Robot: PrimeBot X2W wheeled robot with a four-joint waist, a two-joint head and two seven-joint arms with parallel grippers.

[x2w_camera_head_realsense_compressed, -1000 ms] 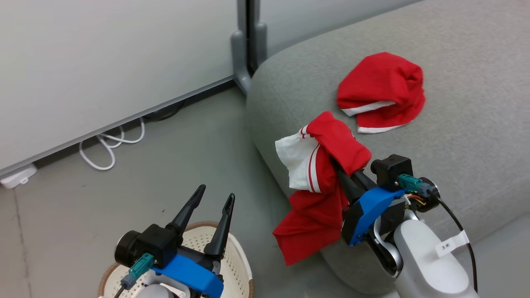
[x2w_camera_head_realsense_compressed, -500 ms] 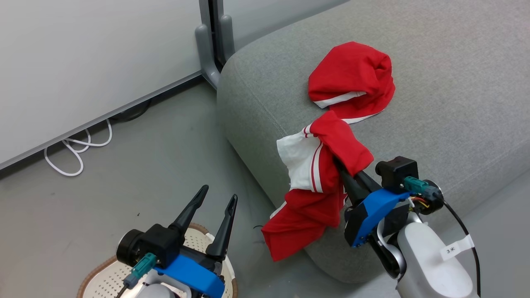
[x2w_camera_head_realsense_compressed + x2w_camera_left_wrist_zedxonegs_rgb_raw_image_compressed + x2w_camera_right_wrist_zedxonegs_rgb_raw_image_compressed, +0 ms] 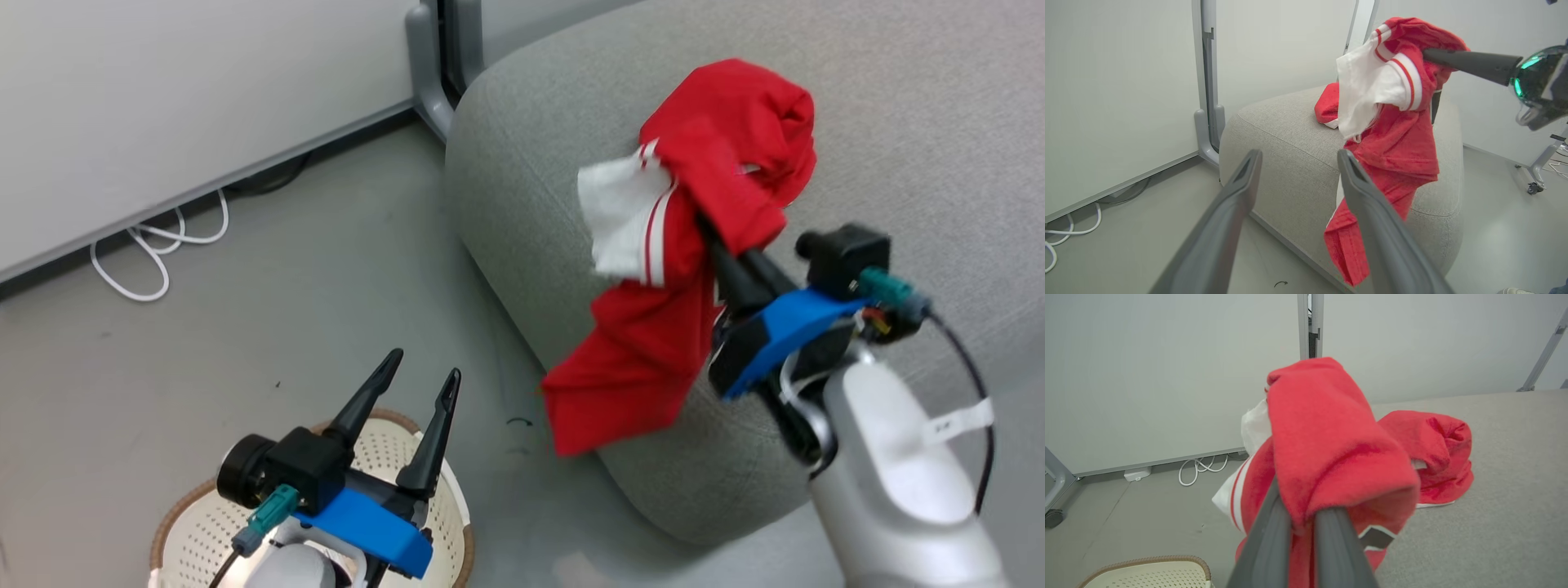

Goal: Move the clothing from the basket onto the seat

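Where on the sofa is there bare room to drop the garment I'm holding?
Wide bare seat right of the lying garment, out to the picture's edge, and a strip between it and the near edge. Crowded: the left corner, where the held garment hangs beside the lying one.

Nothing legible; the white tag point(image 3: 962, 418) on the right forearm point(image 3: 890, 490) is blurred.

Two red garments point(image 3: 645, 351), one basket point(image 3: 196, 523), one sofa point(image 3: 898, 122)
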